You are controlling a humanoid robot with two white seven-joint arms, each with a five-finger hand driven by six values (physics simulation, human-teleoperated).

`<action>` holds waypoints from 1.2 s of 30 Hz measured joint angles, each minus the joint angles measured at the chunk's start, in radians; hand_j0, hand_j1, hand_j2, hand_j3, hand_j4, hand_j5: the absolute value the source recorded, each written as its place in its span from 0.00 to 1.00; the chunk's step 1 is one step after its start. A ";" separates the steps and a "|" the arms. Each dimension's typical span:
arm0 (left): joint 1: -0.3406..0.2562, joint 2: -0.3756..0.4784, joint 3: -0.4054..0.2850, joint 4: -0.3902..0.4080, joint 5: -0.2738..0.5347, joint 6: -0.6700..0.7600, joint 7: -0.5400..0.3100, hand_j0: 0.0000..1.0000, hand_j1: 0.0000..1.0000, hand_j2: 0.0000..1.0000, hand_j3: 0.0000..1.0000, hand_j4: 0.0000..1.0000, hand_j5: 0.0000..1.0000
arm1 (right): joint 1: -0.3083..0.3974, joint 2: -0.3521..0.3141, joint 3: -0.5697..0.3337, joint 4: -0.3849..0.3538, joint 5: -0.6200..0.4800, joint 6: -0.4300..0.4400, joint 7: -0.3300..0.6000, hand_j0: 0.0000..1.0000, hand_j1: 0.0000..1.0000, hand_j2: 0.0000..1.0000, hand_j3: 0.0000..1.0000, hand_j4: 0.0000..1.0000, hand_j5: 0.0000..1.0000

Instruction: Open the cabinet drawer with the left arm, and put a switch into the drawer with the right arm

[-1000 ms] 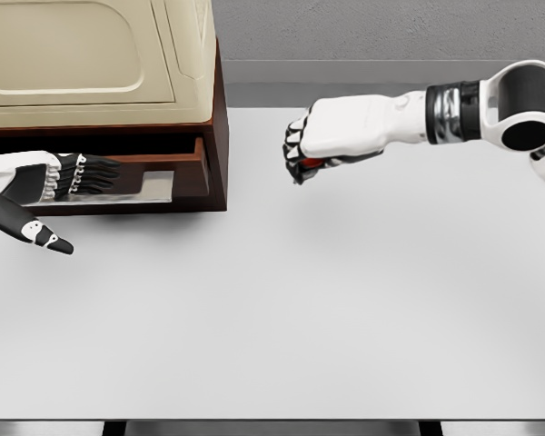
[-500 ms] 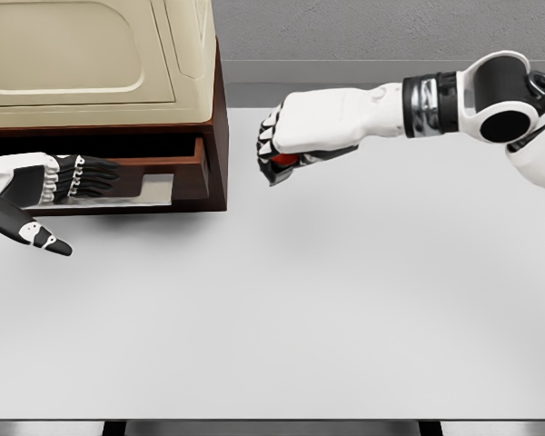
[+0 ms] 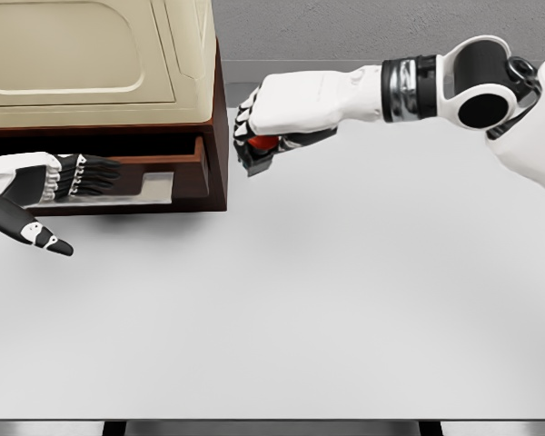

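The cabinet (image 3: 220, 136) is dark brown wood with a cream top and stands at the table's far left. Its drawer (image 3: 159, 173) is pulled out a little, showing a dark inside. My left hand (image 3: 77, 177) is at the handle on the drawer's front, fingers extended flat and thumb pointing down and right, holding nothing that I can see. My right hand (image 3: 254, 145) hovers just right of the cabinet's corner, above the table, its fingers curled around the switch (image 3: 262, 145), a small dark block with a red part showing between the fingers.
The white table (image 3: 327, 300) stretches to the right of and in front of the cabinet. A grey wall runs behind it. The table's front edge shows at the bottom of the view.
My right hand has carried the switch leftward and slightly up, from mid-table to beside the cabinet's right corner. The left hand and the drawer have stayed where they were.
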 measured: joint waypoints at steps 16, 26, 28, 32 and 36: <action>0.030 0.005 0.012 0.007 0.057 -0.012 0.003 1.00 1.00 1.00 1.00 1.00 1.00 | -0.026 0.039 0.021 0.010 0.005 0.000 -0.001 0.44 0.44 0.44 0.44 0.44 0.44; 0.043 0.029 0.002 0.000 0.134 0.003 -0.019 1.00 1.00 1.00 1.00 1.00 1.00 | -0.061 0.031 0.026 -0.044 0.004 -0.001 -0.001 0.44 0.44 0.44 0.44 0.44 0.44; 0.044 0.032 0.001 -0.001 0.143 0.006 -0.021 1.00 1.00 1.00 1.00 1.00 1.00 | -0.063 0.031 0.030 -0.055 0.004 0.001 -0.001 0.44 0.44 0.44 0.44 0.44 0.44; 0.052 0.034 0.004 -0.002 0.152 0.002 -0.019 1.00 1.00 1.00 1.00 1.00 1.00 | -0.069 0.034 0.037 -0.068 0.003 0.005 -0.001 0.44 0.44 0.44 0.44 0.44 0.44; 0.059 0.039 0.005 -0.004 0.170 0.006 -0.020 1.00 1.00 1.00 1.00 1.00 1.00 | -0.077 0.037 0.039 -0.075 -0.008 0.010 -0.001 0.44 0.44 0.44 0.44 0.44 0.44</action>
